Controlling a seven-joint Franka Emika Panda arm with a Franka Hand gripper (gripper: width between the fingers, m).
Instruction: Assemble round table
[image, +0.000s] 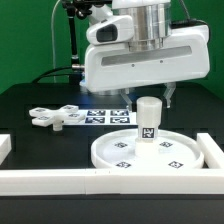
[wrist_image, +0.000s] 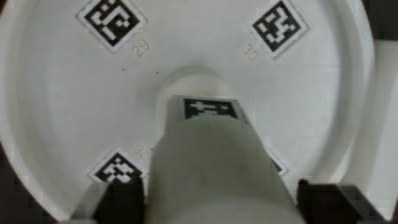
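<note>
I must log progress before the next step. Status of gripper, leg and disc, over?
Gripper partly closed, astride leg top. Leg upright on disc centre. Cross base apart, at exterior view's left. No obstruction seen near leg.

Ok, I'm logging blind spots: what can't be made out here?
- Whether the leg is seated in the disc: too small in the exterior view; in the wrist view the leg covers its own foot.
- Whether the gripper clamps the leg: fingertips cut off by the wrist view's edge.
- Tags on the cross base: too small, exterior view.
</note>
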